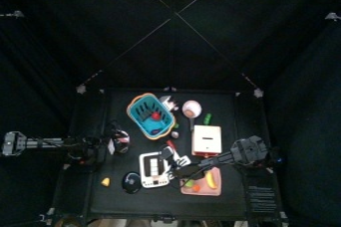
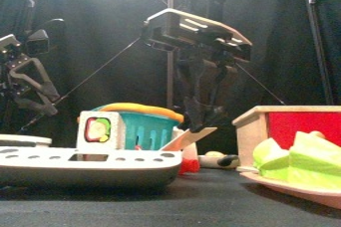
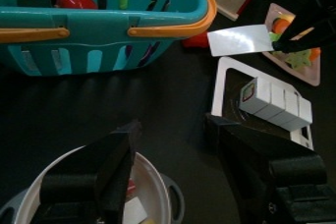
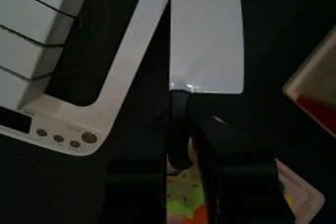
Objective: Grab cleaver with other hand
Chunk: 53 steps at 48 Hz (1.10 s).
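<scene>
The one blue basket (image 1: pixel 148 113) with its orange rim is our landmark, sitting toward the back middle of the black table (image 1: pixel 94 151), with red and green items inside, too small to name. Just in front of the basket lies a single white flat device (image 1: pixel 158 167) with dark buttons; any markings on it are too small to read. Beside that device, on the side away from the left arm, a tray of orange and green toy food (image 1: pixel 206 183) rests near the table's front edge. One white box with an orange-red edge (image 1: pixel 205 138) sits beside the basket, toward the right arm. Over the device's edge hangs the cleaver (image 4: pixel 206 33), long axis running straight out from the right gripper (image 4: pixel 186 120), whitish blade pointing away toward the basket, dark handle clamped between the jaws. In the front view it tilts, blade low. The left gripper (image 3: pixel 178 154) hovers on the basket's other side, jaws spread wide over a white bowl (image 3: pixel 151 194), gripping nothing.
</scene>
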### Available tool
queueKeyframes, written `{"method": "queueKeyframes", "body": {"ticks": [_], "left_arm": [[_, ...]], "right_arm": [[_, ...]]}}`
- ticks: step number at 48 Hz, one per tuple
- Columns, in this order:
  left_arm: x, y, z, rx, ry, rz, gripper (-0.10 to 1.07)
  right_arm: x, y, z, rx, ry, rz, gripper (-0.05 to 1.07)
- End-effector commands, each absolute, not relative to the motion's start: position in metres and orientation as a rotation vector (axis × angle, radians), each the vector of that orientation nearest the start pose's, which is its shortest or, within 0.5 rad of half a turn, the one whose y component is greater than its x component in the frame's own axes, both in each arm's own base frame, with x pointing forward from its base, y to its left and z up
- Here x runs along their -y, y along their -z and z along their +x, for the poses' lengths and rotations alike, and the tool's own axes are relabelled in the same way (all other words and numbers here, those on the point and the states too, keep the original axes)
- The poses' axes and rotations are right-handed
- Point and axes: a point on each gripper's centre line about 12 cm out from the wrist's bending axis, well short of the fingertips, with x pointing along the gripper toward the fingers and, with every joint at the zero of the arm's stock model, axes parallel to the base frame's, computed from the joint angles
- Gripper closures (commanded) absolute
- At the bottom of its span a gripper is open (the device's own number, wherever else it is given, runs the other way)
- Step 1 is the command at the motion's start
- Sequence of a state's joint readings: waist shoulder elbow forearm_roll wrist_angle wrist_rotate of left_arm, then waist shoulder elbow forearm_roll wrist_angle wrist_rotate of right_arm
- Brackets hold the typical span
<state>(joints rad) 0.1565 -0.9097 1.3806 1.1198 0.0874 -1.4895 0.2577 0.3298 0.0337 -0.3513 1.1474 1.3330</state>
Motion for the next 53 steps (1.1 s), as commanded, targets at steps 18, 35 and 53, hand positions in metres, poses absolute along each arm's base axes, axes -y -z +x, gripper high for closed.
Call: {"method": "queueKeyframes", "body": {"ticks": [18,35,53], "left_arm": [[-0.024,-0.191,0.182,-0.387,-0.189,-0.335,0.07],[-0.030,-0.222,0.193,-0.329,-0.139,0.000,0.07],[-0.048,-0.233,0.212,-0.364,-0.131,0.295,0.07]], "right_arm": [[-0.070,-0.253,0.427,-0.987,0.738,0.557,0.54],[-0.005,-0.287,0.427,-0.914,0.540,0.534,0.54],[0.075,-0.297,0.389,-0.735,0.319,0.623,0.54]]}}
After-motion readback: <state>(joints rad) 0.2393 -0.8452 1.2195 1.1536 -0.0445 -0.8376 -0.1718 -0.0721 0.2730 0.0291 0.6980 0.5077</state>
